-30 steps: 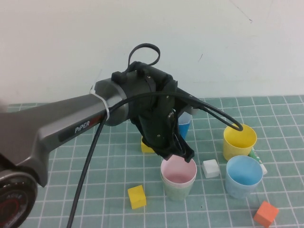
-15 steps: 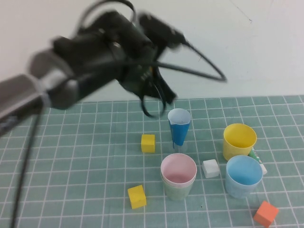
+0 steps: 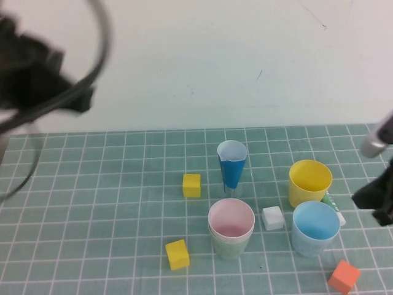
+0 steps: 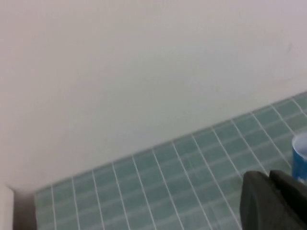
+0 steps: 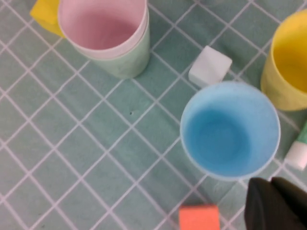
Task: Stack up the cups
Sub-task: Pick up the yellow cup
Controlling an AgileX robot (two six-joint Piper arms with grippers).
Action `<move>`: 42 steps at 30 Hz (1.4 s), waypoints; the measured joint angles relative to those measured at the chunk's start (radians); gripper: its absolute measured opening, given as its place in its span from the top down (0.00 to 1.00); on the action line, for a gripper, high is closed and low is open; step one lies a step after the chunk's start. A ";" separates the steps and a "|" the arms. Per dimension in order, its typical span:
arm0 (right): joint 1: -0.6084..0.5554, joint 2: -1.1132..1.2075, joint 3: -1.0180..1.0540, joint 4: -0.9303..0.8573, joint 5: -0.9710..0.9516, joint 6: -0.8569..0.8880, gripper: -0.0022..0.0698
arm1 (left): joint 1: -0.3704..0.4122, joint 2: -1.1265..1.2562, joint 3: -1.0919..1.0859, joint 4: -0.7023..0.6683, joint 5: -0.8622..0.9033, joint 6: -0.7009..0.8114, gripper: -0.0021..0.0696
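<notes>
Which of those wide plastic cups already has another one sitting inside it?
The pale green plastic cup near the front: the pink plastic cup is nested in it. The light blue cup and yellow cup stand alone and empty.

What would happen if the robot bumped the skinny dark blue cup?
The dark blue cup would probably tip easily: it looks tall, with a narrow foot and a wider mouth. Being cone-shaped, it might then roll in a curve. It looks empty, so likely light. The right gripper, shut, is nearest; the left gripper, shut, is raised away.
</notes>
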 joint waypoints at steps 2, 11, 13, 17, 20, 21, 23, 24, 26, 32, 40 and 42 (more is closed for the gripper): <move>0.039 0.062 -0.042 -0.029 -0.031 0.014 0.97 | 0.002 -0.091 0.087 -0.050 -0.002 0.000 0.97; 0.067 0.331 -0.309 -0.126 -0.069 0.107 0.62 | 0.002 -0.329 0.362 -0.319 -0.005 0.000 0.97; 0.067 0.391 -0.379 -0.160 -0.077 0.138 0.51 | 0.002 -0.350 0.398 -0.371 -0.005 0.000 0.97; 0.067 0.523 -0.491 -0.238 -0.079 0.225 0.43 | 0.002 -0.358 0.424 -0.442 -0.005 0.000 0.97; 0.067 0.598 -0.542 -0.262 -0.079 0.256 0.42 | 0.002 -0.358 0.428 -0.466 -0.003 0.000 0.97; 0.067 0.621 -0.557 -0.269 -0.074 0.258 0.41 | 0.002 -0.358 0.430 -0.471 -0.003 0.000 0.97; 0.067 0.655 -0.580 -0.273 -0.057 0.263 0.41 | 0.002 -0.358 0.430 -0.479 -0.001 0.000 0.97; 0.067 0.671 -0.593 -0.275 -0.046 0.264 0.42 | 0.002 -0.358 0.430 -0.481 -0.001 0.000 0.97; 0.067 0.693 -0.611 -0.277 -0.029 0.267 0.46 | 0.002 -0.358 0.430 -0.483 -0.001 0.000 0.97; 0.067 0.705 -0.652 -0.287 0.017 0.271 0.86 | 0.002 -0.358 0.430 -0.484 -0.003 0.000 0.97; 0.067 0.604 -0.793 -0.401 0.218 0.335 0.95 | 0.002 -0.358 0.437 -0.484 -0.042 0.003 0.97; 0.067 0.536 -0.805 -0.408 0.281 0.346 0.95 | 0.002 -0.358 0.437 -0.484 -0.043 0.003 0.97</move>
